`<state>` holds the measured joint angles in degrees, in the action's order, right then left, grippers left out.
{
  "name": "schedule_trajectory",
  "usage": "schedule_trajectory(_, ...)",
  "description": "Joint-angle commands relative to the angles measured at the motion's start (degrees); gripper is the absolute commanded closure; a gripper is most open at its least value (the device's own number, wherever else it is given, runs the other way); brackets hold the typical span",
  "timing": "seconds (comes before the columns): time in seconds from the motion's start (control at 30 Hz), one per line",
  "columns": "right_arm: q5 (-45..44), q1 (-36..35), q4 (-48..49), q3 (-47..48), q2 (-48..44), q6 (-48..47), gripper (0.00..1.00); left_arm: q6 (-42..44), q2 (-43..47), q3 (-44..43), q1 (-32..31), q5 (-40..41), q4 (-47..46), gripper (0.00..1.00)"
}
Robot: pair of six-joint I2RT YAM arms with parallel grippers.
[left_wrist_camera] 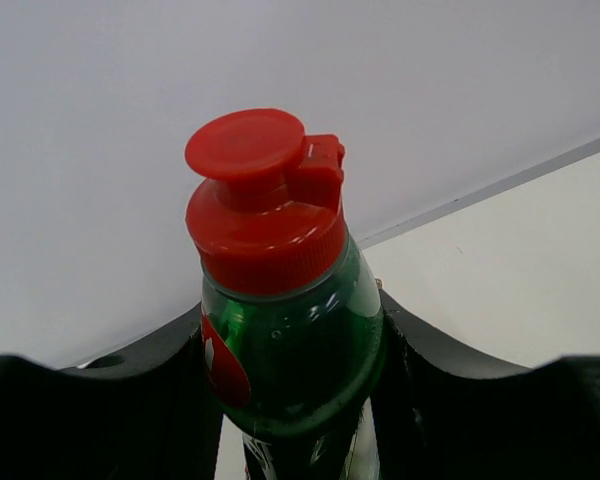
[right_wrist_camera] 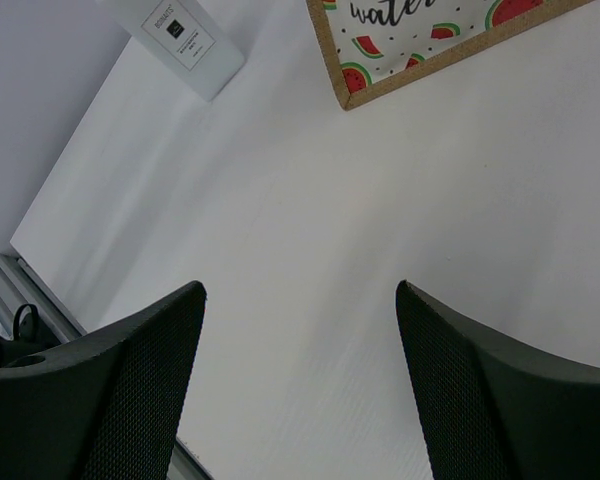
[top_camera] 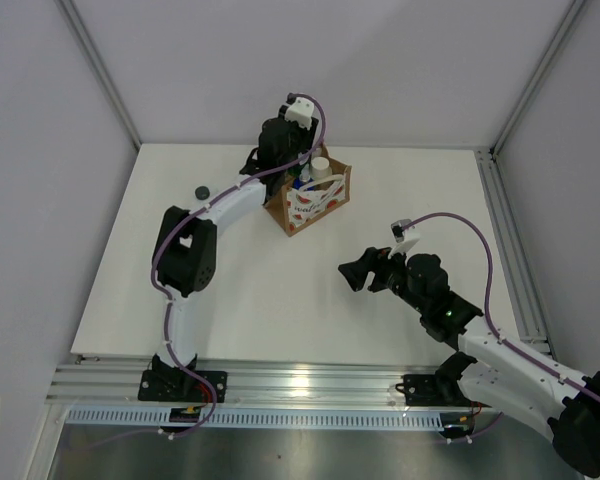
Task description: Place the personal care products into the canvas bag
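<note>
Firstly, the left wrist view alone shows the load: the left gripper (left_wrist_camera: 292,410) is clamped on the dark green bottle (left_wrist_camera: 290,340), a black finger pressed against each flank. The bottle is glossy translucent plastic, round-bodied, with a ribbed red flip cap (left_wrist_camera: 265,200) ending in a flat disc and a red label patch on one side.

The top view hides that bottle. It places the left arm's black wrist at the rear-left edge of the canvas bag (top_camera: 315,203). Whether the bottle is above or inside the opening cannot be told.

The same view shows the bag as boxy, with brown edges and a white printed side. A white cap (top_camera: 321,165) and a spot of blue (top_camera: 306,181) show in its mouth. A small dark round object (top_camera: 199,190) lies on the white table (top_camera: 250,300), well to the left of the bag.

The right gripper (top_camera: 352,272) hovers over bare table right of the bag, well apart from it. Its wrist view shows the jaws parted with nothing between them. The inner pads (right_wrist_camera: 150,400) carry a fine mesh texture. That view also catches the bag's lower corner, with woven tan trim and red watermelon slices on white.
</note>
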<state>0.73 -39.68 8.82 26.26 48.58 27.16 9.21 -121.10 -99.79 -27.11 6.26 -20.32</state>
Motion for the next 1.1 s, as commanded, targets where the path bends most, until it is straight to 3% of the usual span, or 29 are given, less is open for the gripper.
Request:
schedule_trajectory(0.0, 0.06, -0.40, 2.52, 1.69, 0.55, -0.26, 0.20, -0.42, 0.34, -3.83, 1.01, -1.25, -4.38, 0.99)
schedule_trajectory(0.3, 0.23, -0.57, 2.52, 1.95, 0.99, -0.35, 0.20, -0.95, 0.25, -5.59, 1.10, -3.71, -1.48, 0.99)
schedule_trajectory(0.67, -0.03, -0.75, 1.90, 1.86, -0.32, -0.18, 0.20, -0.25, 0.08, 0.56, 2.24, -3.98, 1.07, 0.99)
schedule_trajectory(1.07, -0.12, -1.01, 1.64, 1.86, -1.47, -0.09, 0.20, 1.77, -2.91, -0.14, 2.33, -0.11, 1.69, 0.99)
